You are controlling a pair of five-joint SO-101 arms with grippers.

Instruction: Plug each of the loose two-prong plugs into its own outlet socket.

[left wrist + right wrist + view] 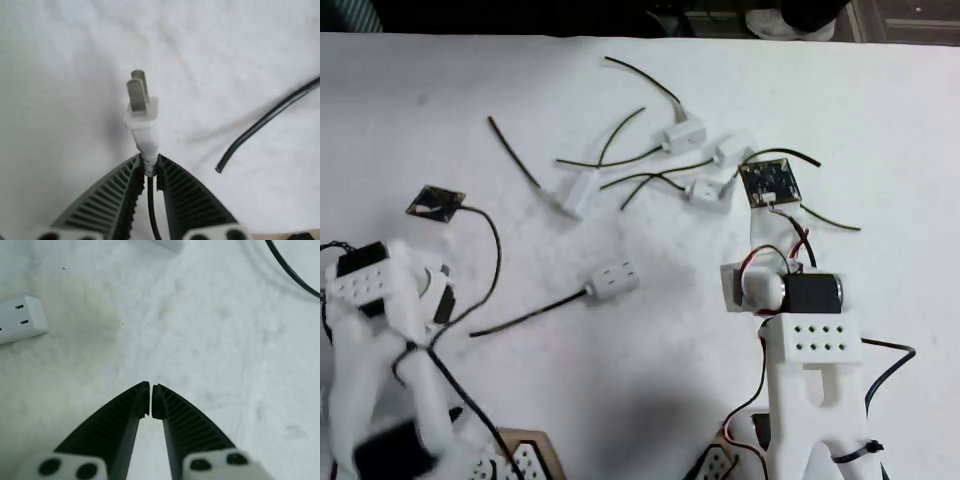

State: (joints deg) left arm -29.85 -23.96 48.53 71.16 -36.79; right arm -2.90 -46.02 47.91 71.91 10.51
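A white desk (840, 90) is carrying two robot arms and a scatter of white plugs and sockets on black cords.

At the near left edge, the white left arm (375, 295) is sitting folded, with a small dark circuit board (435, 203) just beyond it. In its wrist view, the left claw (150, 166) is clamping the tail of a white two-prong plug (142, 117), right where the black cord leaves the plug. The plug is sticking out past the claw tips over the desk, with its two flat prongs pointing away from the claw. Whether it is touching the desk cannot be told. A loose cord end (218, 169) is lying near it.

Toward the middle, a white outlet socket (612, 280) is lying flat, its socket cord (525, 315) trailing toward the left arm. Farther back, a loose white connector (575, 192) is lying on its side. To its right, a cluster of white pieces (708, 192) is lying close together with their cords crossing. Whether each is a plug or a socket cannot be told.

At the right, the right arm (810, 340) is pointing toward that cluster, with a second circuit board (770, 182) at its far end. In its wrist view, the right claw (150, 401) is holding nothing, its tips drawn together with only a sliver between them. A white socket block (22, 317) showing two slots is lying apart from that claw.
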